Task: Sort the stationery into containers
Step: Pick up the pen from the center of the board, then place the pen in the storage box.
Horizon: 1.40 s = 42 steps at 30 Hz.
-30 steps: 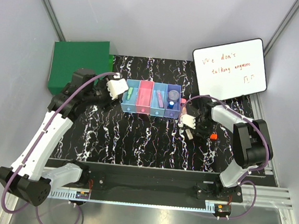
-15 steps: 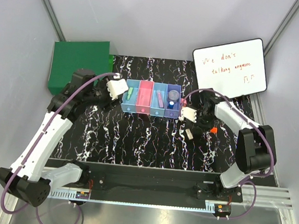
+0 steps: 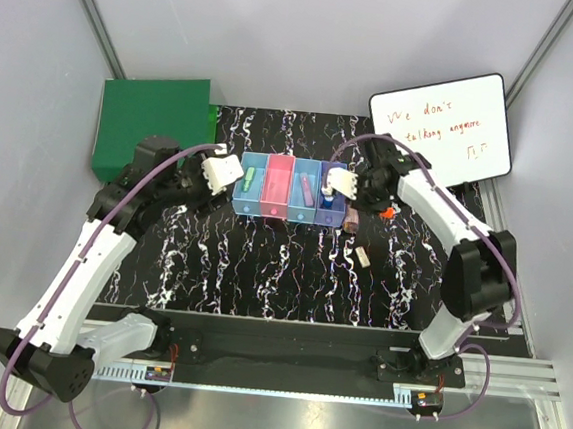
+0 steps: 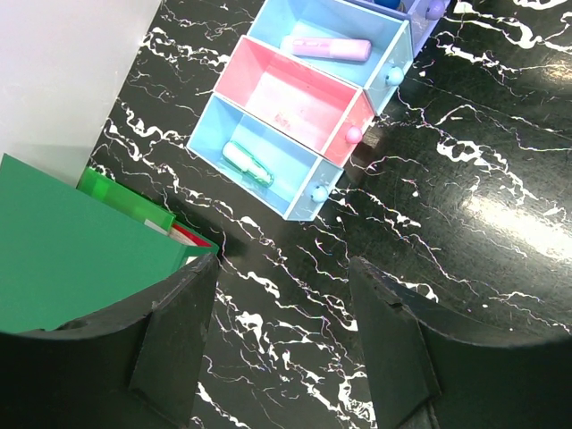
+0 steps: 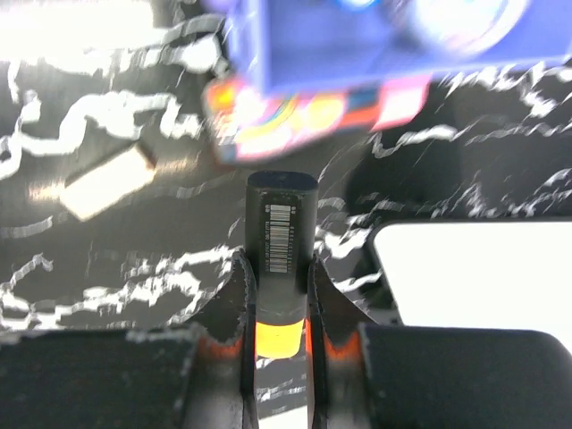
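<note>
Marker (image 5: 281, 232) clamped lengthwise in my right gripper (image 5: 279, 268), near the purple bin (image 5: 340, 45), still being carried over the table; left gripper (image 4: 281, 286) hangs open, empty, beside the bins (image 3: 286, 215), out of the way.

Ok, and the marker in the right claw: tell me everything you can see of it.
The marker is a dark, smooth, plastic-looking barrel with a flat rounded end and a white barcode label; its near part glows orange-yellow. The right claw is shut on it, one finger each side. It hangs over the black marbled table, dark end pointing toward the purple bin, apart from it.
</note>
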### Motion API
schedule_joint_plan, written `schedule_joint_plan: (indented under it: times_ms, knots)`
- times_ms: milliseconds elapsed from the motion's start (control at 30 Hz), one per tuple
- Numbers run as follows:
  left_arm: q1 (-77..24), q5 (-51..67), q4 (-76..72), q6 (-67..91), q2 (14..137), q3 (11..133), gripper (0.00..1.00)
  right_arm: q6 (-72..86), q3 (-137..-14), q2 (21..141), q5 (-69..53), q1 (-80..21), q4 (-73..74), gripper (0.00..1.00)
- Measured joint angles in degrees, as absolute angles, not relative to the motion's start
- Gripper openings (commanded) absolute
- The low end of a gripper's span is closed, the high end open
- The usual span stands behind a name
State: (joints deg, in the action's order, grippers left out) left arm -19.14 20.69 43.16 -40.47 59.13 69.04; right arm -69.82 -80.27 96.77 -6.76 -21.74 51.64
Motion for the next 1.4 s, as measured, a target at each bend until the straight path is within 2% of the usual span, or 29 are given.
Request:
schedule_joint_plan:
  times_ms: [400, 767, 1067, 1400]
  knots:
    - [-19.14, 20.64, 43.05, -40.47, 57.25, 66.98, 0.65, -44.8, -104.92, 113.25, -12.62, -26.87, 50.72, 0.0]
    - [-19.14, 20.27, 43.0, -40.84, 56.36, 65.8, 0.65, -19.9, -125.01, 126.69, -21.65, -27.22, 50.22, 0.0]
    - [-19.14, 20.08, 42.59, -41.74, 55.44, 63.59, 0.65, -11.55, -128.33, 134.02, -24.51, -27.22, 49.76, 0.0]
    - [-19.14, 20.1, 41.8, -42.0, 55.22, 63.16, 0.65, -10.66, -127.79, 134.47, -22.98, -27.22, 48.97, 0.0]
